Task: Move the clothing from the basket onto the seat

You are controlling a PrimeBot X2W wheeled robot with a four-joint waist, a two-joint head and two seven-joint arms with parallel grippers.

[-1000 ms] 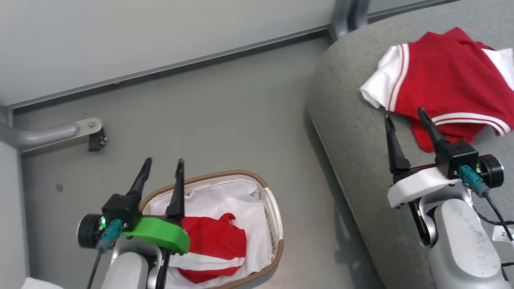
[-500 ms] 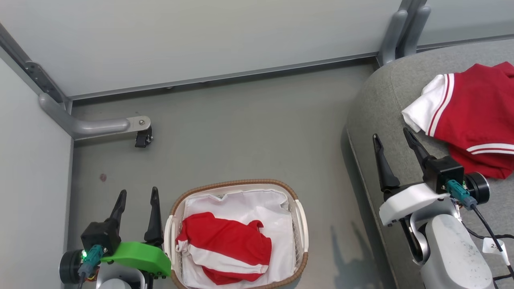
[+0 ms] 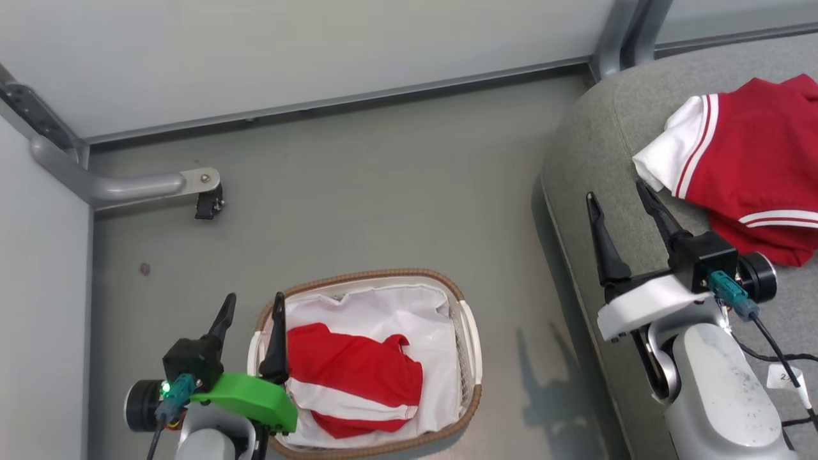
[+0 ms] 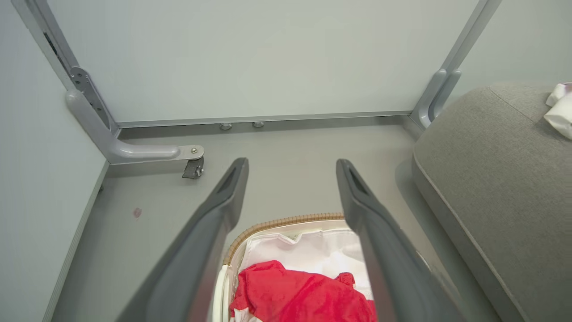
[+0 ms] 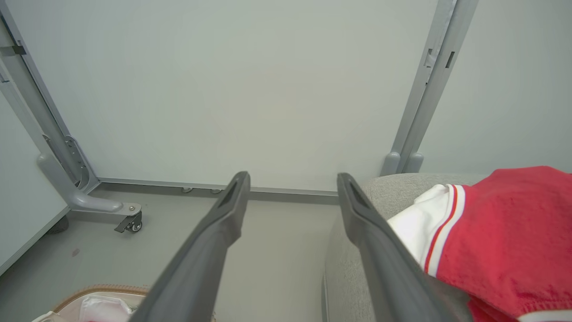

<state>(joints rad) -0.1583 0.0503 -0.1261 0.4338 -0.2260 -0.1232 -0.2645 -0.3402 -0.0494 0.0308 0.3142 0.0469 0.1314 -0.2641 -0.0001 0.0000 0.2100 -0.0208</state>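
Our left claw (image 3: 254, 297) is hanging wide open at about 7 o'clock in the head view and is holding nothing. Its inner finger is overlapping the 9 o'clock edge of the oval white plastic laundry basket (image 3: 383, 276) with the brown woven rim. We are seeing one soft red fabric jersey (image 3: 358, 370) with white striped panels lying crumpled inside that basket, on the white cloth liner (image 3: 383, 310). The basket is sitting on the grey floor (image 3: 370, 185) at 6 o'clock.

Our right claw (image 3: 614, 189) is also standing open and empty at 3 o'clock, hovering over the large grey woven-fabric seat cushion (image 3: 607, 140). A second red jersey (image 3: 748, 153) with a white sleeve and striped trim is resting on that cushion toward 2 o'clock. It is lying just beside the right claw's outer finger, and we cannot tell whether the two are touching.
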